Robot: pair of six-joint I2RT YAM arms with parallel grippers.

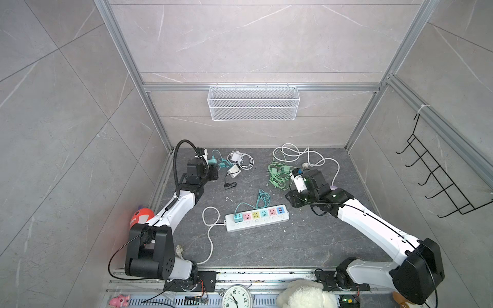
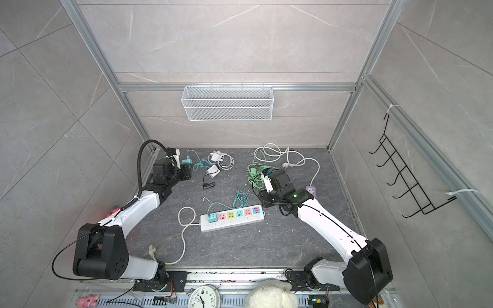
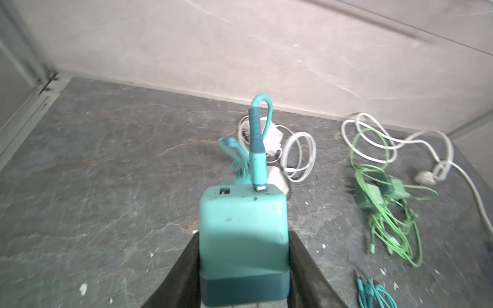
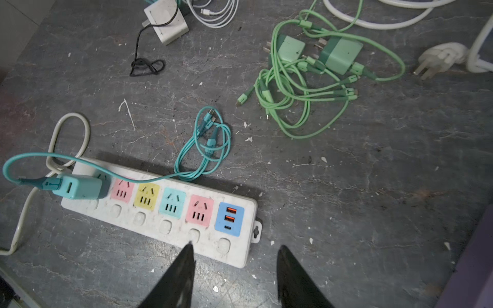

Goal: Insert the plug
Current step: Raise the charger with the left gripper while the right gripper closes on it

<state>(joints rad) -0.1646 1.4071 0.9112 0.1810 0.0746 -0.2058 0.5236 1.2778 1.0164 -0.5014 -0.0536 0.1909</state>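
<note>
Left hand (image 3: 243, 236) clamps a boxy teal plug (image 3: 242, 213) (scuffed plastic); right hand (image 4: 235, 245) gapes, empty.

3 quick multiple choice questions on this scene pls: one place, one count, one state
1. Where on the strip is the plugged-in charger?
A. end socket by the cord
B. middle socket
C. USB panel
2. How many pink sockets?
A. one
B. two
C. three
3. The left gripper is:
A. open, empty
B. shut on a teal charger
C. shut on a green cable

1 A, it sits at the cord end. 2 B, two pink faces show. 3 B, its fingers press the charger's sides.
</note>
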